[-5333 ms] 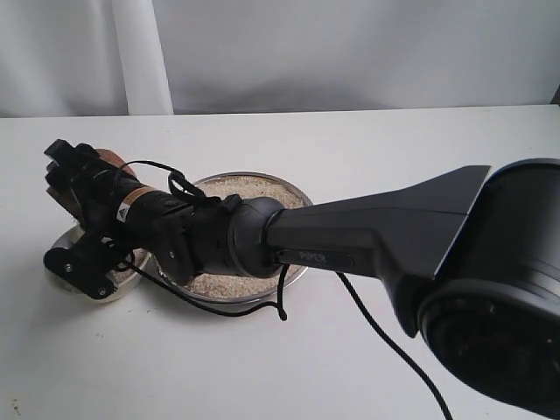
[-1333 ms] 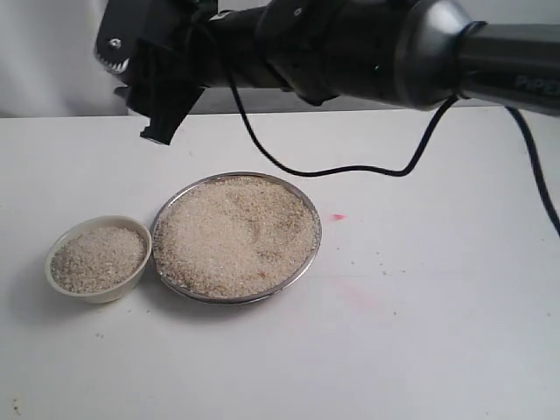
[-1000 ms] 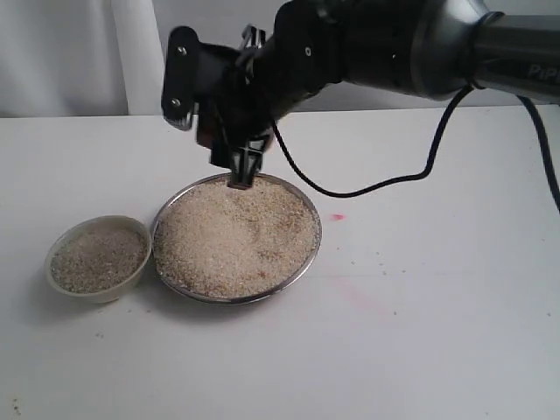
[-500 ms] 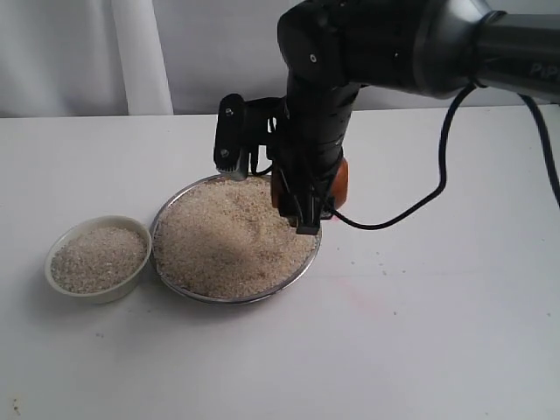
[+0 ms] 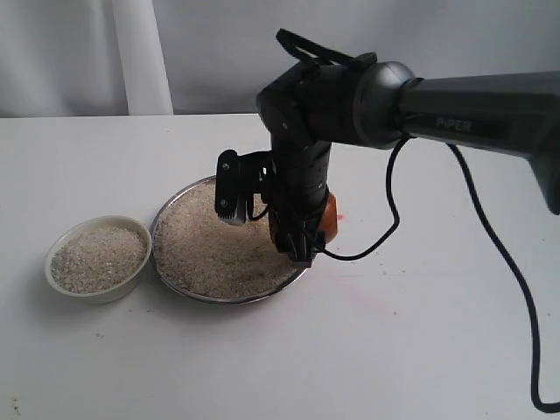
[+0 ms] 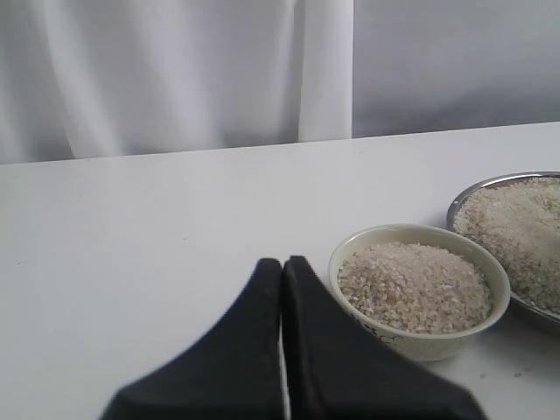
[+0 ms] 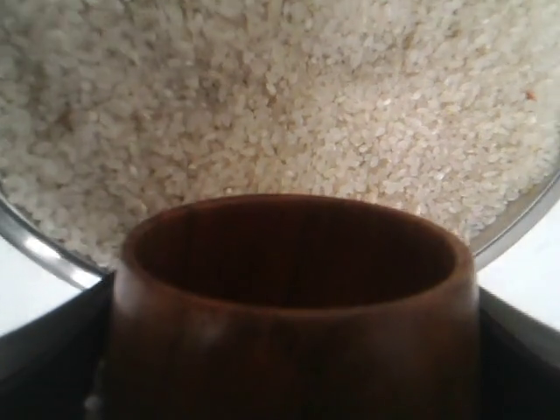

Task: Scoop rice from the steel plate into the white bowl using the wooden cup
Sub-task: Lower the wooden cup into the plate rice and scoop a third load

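1. my right claw (image 5: 306, 234) pinches the empty wooden cup (image 5: 327, 214) over rice (image 5: 206, 249) in the steel plate (image 5: 229, 299).
2. white bowl (image 5: 87, 296) already looks nearly full; this scoop not yet dug.
3. left claw (image 6: 282, 297) pressed together, beside the bowl.

One steel plate (image 5: 188, 293), one white bowl (image 5: 96, 296), one wooden cup (image 5: 327, 219) — that made three vessels, a single one of each kind, and just one table (image 5: 420, 350) under them. The rice (image 5: 206, 258) came in two heaps, one per dish, plus loose specks on the tabletop too small and too many to count. Two grippers made the tally, the right gripper (image 5: 308, 240) in the exterior view and the left gripper (image 6: 282, 262) in its own wrist view — two dark fingers counted on that one.
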Robot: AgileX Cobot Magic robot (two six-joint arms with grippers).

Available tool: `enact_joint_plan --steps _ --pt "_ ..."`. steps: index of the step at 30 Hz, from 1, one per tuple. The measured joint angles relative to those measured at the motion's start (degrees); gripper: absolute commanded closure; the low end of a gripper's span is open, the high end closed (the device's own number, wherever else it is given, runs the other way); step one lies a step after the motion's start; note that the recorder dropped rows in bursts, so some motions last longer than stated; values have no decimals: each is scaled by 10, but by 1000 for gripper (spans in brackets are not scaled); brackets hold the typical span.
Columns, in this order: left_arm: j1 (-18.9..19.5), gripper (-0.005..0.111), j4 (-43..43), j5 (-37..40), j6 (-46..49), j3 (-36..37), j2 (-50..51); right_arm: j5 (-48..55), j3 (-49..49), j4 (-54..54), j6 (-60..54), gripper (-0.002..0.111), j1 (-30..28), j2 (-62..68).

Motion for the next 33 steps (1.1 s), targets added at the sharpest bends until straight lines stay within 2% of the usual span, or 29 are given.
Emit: enact_joint_plan --steps 19,33 --pt "0 107 0 0 0 0 0 -36 -16 -34 -23 108 4 48" --pt "0 107 0 0 0 0 0 -61 -16 28 -68 108 3 56"
